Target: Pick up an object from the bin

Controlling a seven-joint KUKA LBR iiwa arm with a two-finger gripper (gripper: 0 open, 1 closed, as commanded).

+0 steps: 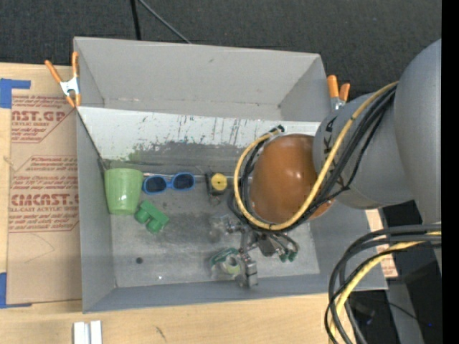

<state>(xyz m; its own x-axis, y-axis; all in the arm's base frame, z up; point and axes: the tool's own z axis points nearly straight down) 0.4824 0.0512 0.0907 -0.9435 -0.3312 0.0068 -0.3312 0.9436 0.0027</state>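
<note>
My gripper (247, 262) hangs low over the bin's front right part, below the orange cover. A small pale and green thing (228, 262) lies right against its left side on the bin floor; whether it is held I cannot tell. A small yellow thing (218, 183) with a dark base sits behind the gripper, near the back wall. Blue sunglasses (168, 183) lie to the left of it.
A light green cup (122, 189) lies on its side at the bin's left wall, with a green block (151, 218) just in front of it. The arm and its cables cover the bin's right side.
</note>
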